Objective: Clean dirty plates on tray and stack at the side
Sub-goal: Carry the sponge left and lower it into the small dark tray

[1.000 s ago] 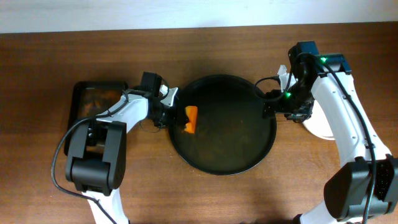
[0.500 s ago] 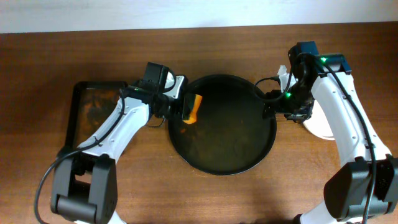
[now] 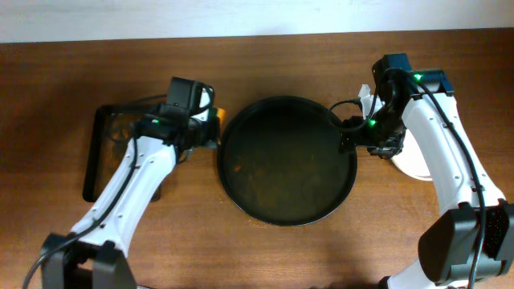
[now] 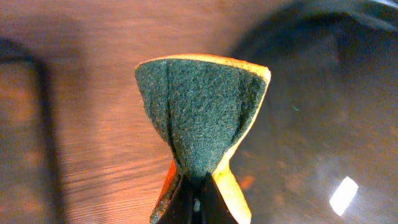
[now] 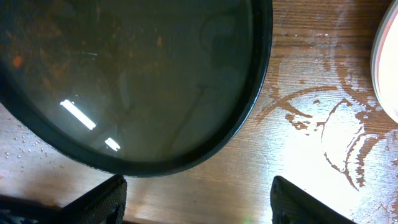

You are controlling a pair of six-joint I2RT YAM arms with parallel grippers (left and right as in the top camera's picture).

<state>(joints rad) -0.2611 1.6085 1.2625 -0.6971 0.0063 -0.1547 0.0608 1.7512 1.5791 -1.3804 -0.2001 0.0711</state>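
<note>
The large round black tray (image 3: 287, 160) lies mid-table with no plates on it, only faint orange smears (image 3: 237, 167). It also shows in the right wrist view (image 5: 124, 74). My left gripper (image 3: 206, 128) is over the wood just left of the tray's rim. It is shut (image 4: 196, 202) on an orange sponge with a green scouring face (image 4: 202, 112). My right gripper (image 3: 361, 138) is open and empty (image 5: 199, 208) over the wood at the tray's right rim. A white plate (image 3: 411, 164) lies to the right, partly hidden under the right arm; its edge shows in the right wrist view (image 5: 388, 62).
A smaller rectangular black tray (image 3: 90, 160) lies at the left, partly under the left arm. The wood beside the white plate is wet with water streaks (image 5: 323, 124). The table's far edge runs along the top of the overhead view.
My left gripper has carried the sponge left, off the round tray to the gap between the two trays. The right arm has not moved.
</note>
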